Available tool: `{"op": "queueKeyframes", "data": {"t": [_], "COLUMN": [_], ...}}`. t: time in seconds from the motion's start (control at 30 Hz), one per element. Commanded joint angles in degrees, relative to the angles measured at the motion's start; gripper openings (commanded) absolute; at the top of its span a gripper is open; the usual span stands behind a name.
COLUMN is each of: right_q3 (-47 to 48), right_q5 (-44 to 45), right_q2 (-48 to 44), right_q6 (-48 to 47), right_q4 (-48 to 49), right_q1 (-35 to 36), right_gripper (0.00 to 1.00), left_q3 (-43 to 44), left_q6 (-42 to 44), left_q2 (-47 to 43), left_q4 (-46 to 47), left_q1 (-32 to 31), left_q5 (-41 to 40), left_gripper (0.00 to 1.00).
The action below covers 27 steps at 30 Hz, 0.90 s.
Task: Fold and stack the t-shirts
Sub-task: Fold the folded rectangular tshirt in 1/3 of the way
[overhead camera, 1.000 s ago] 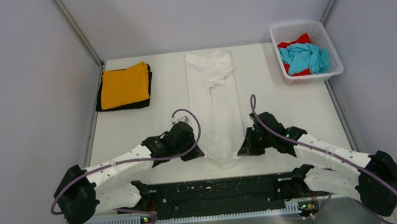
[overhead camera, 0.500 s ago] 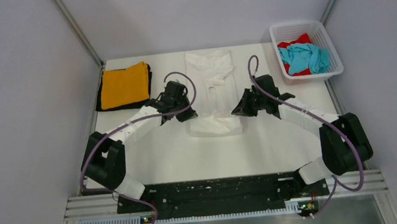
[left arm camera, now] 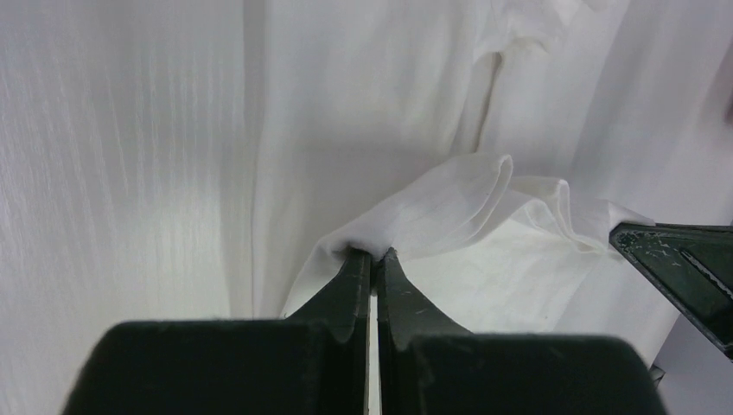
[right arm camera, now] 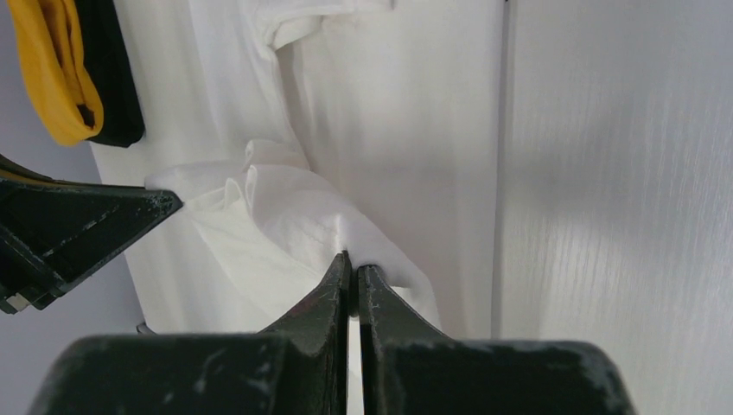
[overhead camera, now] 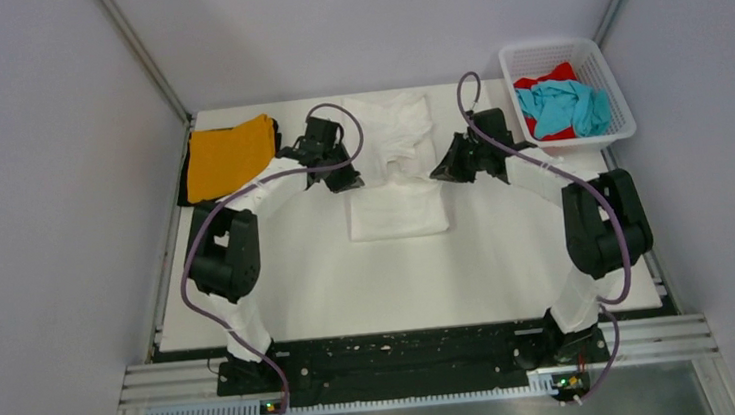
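Bright, even light; soft shadows.

The 2 arms are stretched far forward, left gripper (left arm camera: 373, 253) and right gripper (right arm camera: 353, 258) facing each other, both pinched tight on the white tee (overhead camera: 399, 215).

**Hemmed in at the far end:** my left pincer (overhead camera: 347, 182) and right pincer (overhead camera: 437, 173), both nipping the white tee (overhead camera: 399, 215), face each other with only its raised fold between them. At my left's 9 o'clock the orange tee (overhead camera: 229, 157) lies near, on top of the black tee (overhead camera: 185, 193). At my right's 2 o'clock stands the mesh basket (overhead camera: 545, 45), a bare strip of table (overhead camera: 507, 235) between. Toward 6 o'clock the tabletop lies open to the near edge; at 12 is the back wall (overhead camera: 378, 26).
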Motion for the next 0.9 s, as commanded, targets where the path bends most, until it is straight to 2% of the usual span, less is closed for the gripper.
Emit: {"op": "queueKeyframes", "data": {"t": [0.0,0.07,0.17,0.2,0.23,0.3,0.33,0.4,0.57,0.7,0.73,0.87], "right_q3": [5.1,6.4,9.1,9.8,10.7,10.8,9.9,6.7,-8.5,-17.5,-18.9,-23.5], "right_q5": [-0.6,-0.2,-0.1,-0.1,-0.2,0.1,0.5,1.5,1.5,1.0,1.2,2.5], "right_q2": [4.5,6.5,8.8,9.1,9.2,8.0,6.8,3.3,-7.8,-14.3,-14.9,-14.7], "right_q6": [-1.5,-1.5,-2.0,-2.5,-3.2,-4.6,-5.3,-6.7,-7.4,-6.0,-5.6,-2.3], "right_q4": [4.3,5.0,5.6,5.2,4.4,2.7,2.1,0.8,-1.7,-3.3,-3.1,2.3], "right_q1": [-1.5,-2.3,-3.1,-3.2,-3.3,-3.3,-3.3,-3.3,-2.4,0.0,0.8,1.8], "right_gripper": [0.0,0.01,0.2,0.33,0.51,0.73,0.83,0.91,0.93,0.87,0.82,0.7], "left_q3": [5.1,6.8,8.9,9.2,9.4,9.2,8.5,6.3,-9.6,-21.0,-23.2,-27.9], "left_q6": [2.6,2.8,3.1,3.1,3.2,3.3,3.3,3.1,0.2,-2.4,-3.0,-5.8], "left_q2": [3.2,4.7,6.1,6.1,5.9,4.8,3.9,1.6,-8.1,-14.1,-14.9,-14.6], "left_q4": [-0.7,-1.3,-1.7,-1.7,-1.7,-1.7,-1.8,-2.3,1.1,3.5,4.6,8.2], "left_q1": [1.2,1.7,2.4,2.5,2.7,2.7,2.7,2.7,2.5,1.9,1.6,0.9], "left_q5": [1.8,1.5,2.3,2.6,2.9,3.6,3.7,3.9,4.7,5.2,5.6,6.8], "left_gripper": [0.02,0.09,0.35,0.49,0.61,0.96,0.98,0.99,0.99,0.99,0.98,0.85]}}
